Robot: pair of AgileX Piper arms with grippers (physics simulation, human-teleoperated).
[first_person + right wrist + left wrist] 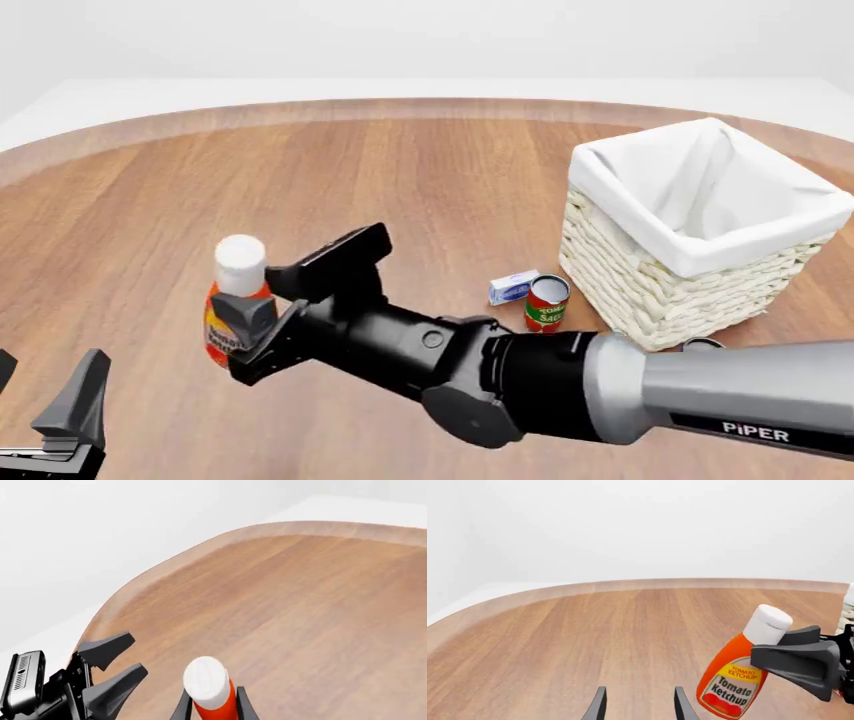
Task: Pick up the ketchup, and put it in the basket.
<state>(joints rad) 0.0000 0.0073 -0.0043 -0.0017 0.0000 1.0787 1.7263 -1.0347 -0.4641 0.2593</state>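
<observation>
Ketchup (235,303) sits clamped in my right gripper (262,318) on the near left of the table (441,180), tilted a little; from here I can't tell whether its base has cleared the wood. I'd raise it well up before swinging right, keeping the squeeze steady so the bottle doesn't slip. The basket (641,275) is far right, well apart, with a can and a small box (546,303) just beside its near-left corner, so I'd carry over them, not through. My left gripper (54,420) hangs spread and empty at the near-left edge, near the bottle.
</observation>
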